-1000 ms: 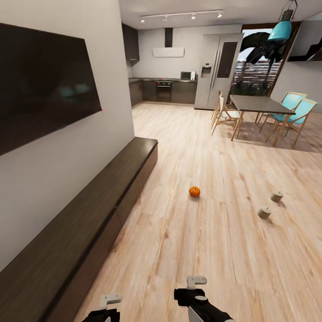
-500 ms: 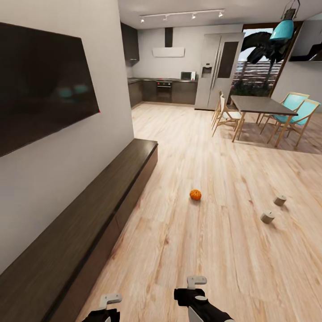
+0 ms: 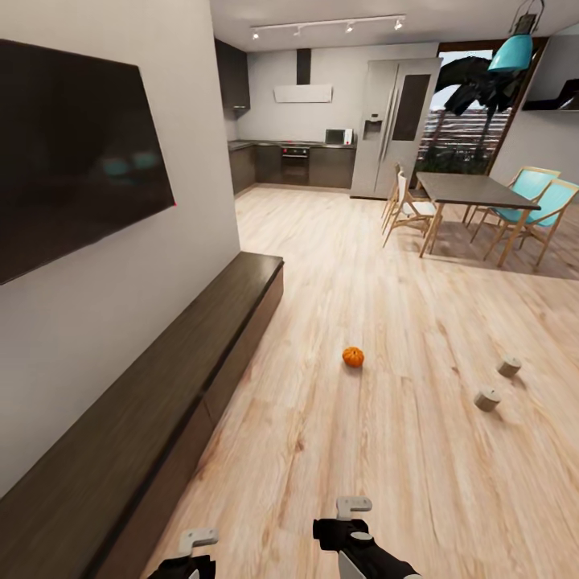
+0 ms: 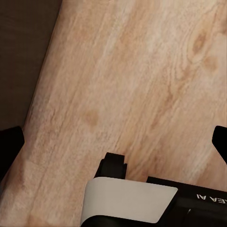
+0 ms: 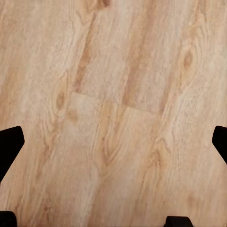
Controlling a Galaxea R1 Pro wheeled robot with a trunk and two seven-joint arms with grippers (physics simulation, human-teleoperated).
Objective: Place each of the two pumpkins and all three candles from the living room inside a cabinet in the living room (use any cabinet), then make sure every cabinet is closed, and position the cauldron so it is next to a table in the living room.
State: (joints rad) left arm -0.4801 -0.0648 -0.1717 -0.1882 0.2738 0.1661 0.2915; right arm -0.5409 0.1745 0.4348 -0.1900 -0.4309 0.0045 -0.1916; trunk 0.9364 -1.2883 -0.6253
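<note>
On the plank floor ahead, well out from the long dark cabinet under the wall TV, lies one small orange pumpkin. Further to the right rest two stubby candles, the nearer candle pale tan-grey and the farther candle just beyond it, the two close together but apart. All three sit well clear of the cabinet, whose fronts look closed along the stretch in view.

The pumpkin is round and ribbed, bright orange. It probably weighs little and is stiff, but its curved sides could let it roll or squirt out of a pinch, so taking it across its widest middle, fingers set into the ribs, seems safest. The candles are short cylinders standing upright. They look light and hard, likely to tip if nudged, and are best held across the round body.

The left tool and right tool sit low at the near edge of the head view, above bare floor. In each wrist view the dark fingertips stand at opposite edges of the picture with only planks between them, so both tools are spread wide and hold nothing.
</note>
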